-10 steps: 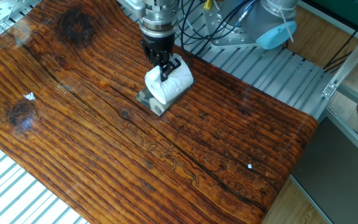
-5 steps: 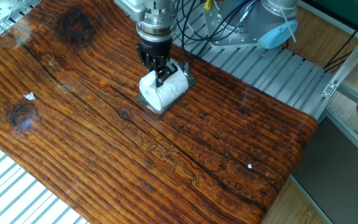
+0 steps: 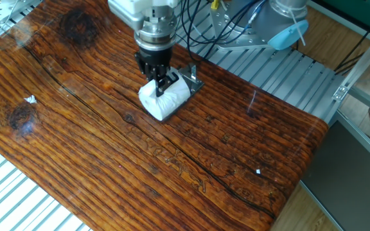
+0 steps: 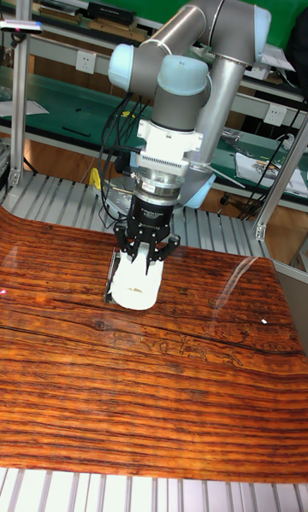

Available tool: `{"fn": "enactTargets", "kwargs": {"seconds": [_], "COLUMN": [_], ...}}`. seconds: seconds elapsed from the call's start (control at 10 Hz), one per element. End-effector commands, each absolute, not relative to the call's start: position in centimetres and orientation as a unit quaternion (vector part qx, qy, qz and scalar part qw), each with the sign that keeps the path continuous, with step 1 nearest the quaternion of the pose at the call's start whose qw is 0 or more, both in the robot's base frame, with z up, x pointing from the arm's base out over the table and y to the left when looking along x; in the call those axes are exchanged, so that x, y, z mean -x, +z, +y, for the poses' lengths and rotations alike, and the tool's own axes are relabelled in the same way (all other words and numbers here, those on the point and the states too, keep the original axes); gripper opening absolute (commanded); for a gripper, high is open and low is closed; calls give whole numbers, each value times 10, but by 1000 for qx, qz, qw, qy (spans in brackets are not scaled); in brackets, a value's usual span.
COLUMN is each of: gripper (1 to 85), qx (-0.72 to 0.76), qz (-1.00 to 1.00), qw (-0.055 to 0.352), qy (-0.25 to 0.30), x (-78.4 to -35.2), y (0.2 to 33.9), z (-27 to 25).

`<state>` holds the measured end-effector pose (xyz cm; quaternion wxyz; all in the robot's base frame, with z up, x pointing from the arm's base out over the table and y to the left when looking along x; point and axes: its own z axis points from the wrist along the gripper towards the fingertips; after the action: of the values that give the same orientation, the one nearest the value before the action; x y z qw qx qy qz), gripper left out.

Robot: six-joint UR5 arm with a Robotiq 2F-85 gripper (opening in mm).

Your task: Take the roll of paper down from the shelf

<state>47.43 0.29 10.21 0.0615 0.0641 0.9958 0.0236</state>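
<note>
The white, crinkled roll of paper (image 3: pixel 165 101) is pinched from above by my black gripper (image 3: pixel 162 85), which is shut on it. In the tall fixed view the roll of paper (image 4: pixel 140 286) hangs under the gripper (image 4: pixel 147 260) with its end face toward the camera. The shelf (image 3: pixel 193 79) shows as a shiny bracket just right of the roll, partly hidden behind it. In the tall fixed view, only thin dark bars of the shelf (image 4: pixel 111 278) show along the roll's left side. I cannot tell whether the roll still touches the shelf.
The glossy wooden tabletop (image 3: pixel 191 160) stretches around the roll. Ribbed metal panels (image 3: pixel 281 67) border its far side, with cables and the arm's base (image 3: pixel 281 19) behind. A small white scrap (image 3: pixel 31 99) lies at the left.
The gripper has carried the roll leftward over the last second. The shelf's shiny bracket, covered before, is now exposed at the roll's right.
</note>
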Motion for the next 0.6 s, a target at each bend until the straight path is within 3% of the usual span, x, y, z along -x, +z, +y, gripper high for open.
{"fn": "enactTargets", "kwargs": {"seconds": [0.0, 0.5], "gripper": [10, 10], "qx": [-59, -27], "qz": [996, 998], "qw": [57, 58], "qy": [24, 14], "x": [-490, -507], "y": [103, 108], "z": [10, 16]}}
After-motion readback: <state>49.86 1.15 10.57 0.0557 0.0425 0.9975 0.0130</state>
